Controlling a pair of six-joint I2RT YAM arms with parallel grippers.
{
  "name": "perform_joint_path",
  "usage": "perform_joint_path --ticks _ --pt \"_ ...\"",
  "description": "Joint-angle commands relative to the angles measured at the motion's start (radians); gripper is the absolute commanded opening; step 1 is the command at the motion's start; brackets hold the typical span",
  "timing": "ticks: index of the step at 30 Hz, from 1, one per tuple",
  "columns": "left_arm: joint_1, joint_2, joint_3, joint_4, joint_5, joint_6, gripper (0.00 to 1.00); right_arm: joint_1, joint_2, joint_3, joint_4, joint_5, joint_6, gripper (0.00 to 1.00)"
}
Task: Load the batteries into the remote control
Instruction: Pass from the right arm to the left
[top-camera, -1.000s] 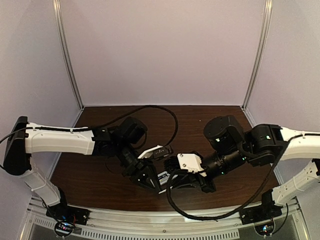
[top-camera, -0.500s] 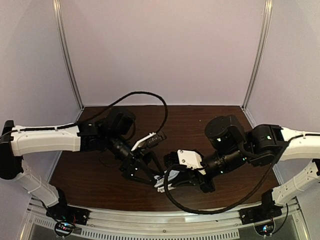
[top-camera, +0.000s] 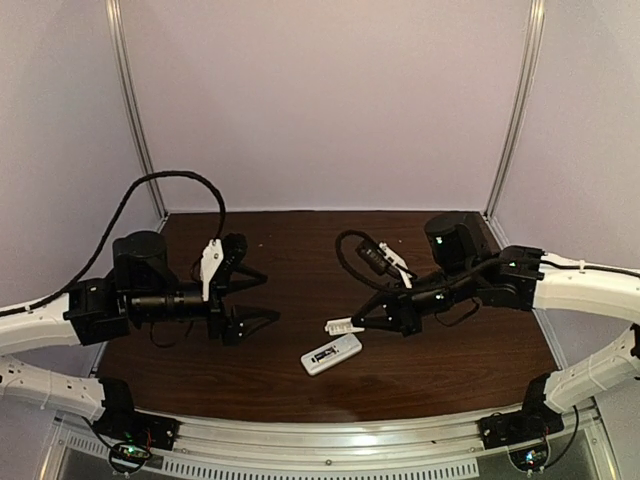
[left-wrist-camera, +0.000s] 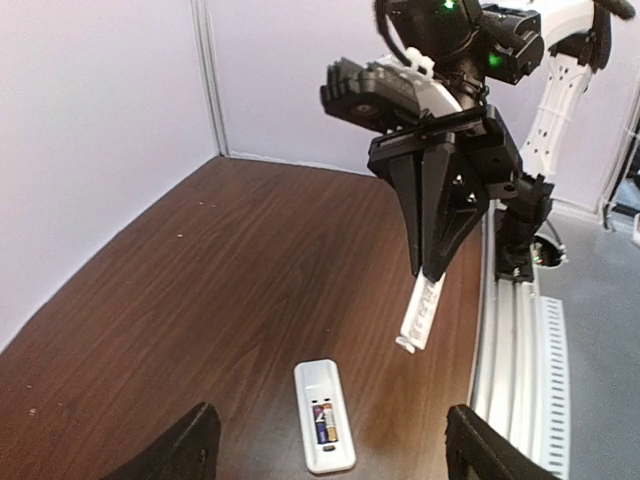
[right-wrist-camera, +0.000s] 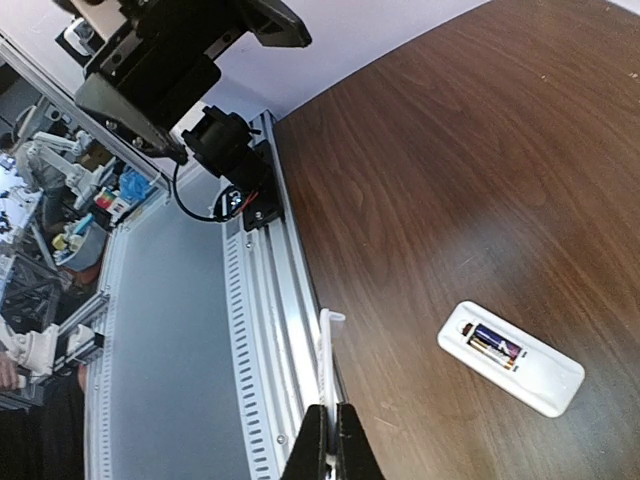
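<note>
Near edge, bottom of the top view: metal rail (top-camera: 330, 462) carrying both arm bases.

Just beyond it, lower centre, the remote (top-camera: 331, 354) lay flat on the brown table (top-camera: 300, 240), back side up, touched by neither arm. The left wrist view showed the recess open. Both batteries (left-wrist-camera: 323, 421) sat side by side in it, one bluish-purple, one orange-gold. Loading itself looked done; recess not yet covered.

Just above and right of the remote: right gripper (top-camera: 362, 322), jaws clenched on a thin white cover strip (top-camera: 343, 326). It was pinched at one end, the rest sticking out past the fingertips, clear of the table. Probably held by its end so the free length could be laid over the recess and slid home. The strip was near the remote but apart from it, and not lined up with it.

Centre left: left gripper (top-camera: 268, 296), jaws spread wide with nothing between them, above the table and well apart from the remote. Judged to be parked out of the way, or waiting to steady the remote while the cover goes on.

Farthest: the table's far edge met the pale back wall (top-camera: 320, 100).
</note>
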Motion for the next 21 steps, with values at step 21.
perform_joint_path --ticks 21 --pt "-0.316 0.307 0.108 -0.054 -0.426 0.358 0.55 -0.076 0.251 -0.128 0.55 -0.412 0.549 0.0"
